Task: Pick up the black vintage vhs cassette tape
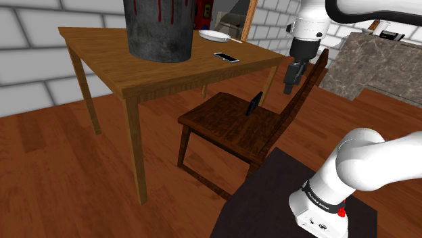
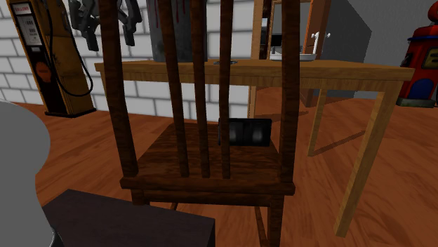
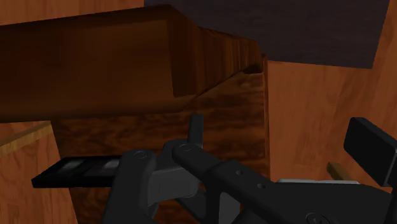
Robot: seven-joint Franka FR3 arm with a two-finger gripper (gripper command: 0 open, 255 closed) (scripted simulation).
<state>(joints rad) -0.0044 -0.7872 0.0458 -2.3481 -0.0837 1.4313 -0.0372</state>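
Hovering beside the chair back point(image 1: 306, 91), gripper point(image 1: 289, 80) fingers apart; cassette point(image 1: 253, 103) stands edgewise on the seat, lower, toward the shoulder view's left.

You're looking at a black tape point(image 1: 253, 103), a slim slab standing upright on its long edge. It sits on the chair seat point(image 1: 226, 127) near a side edge. Its broad face, with two windows, is turned toward the chair's back.
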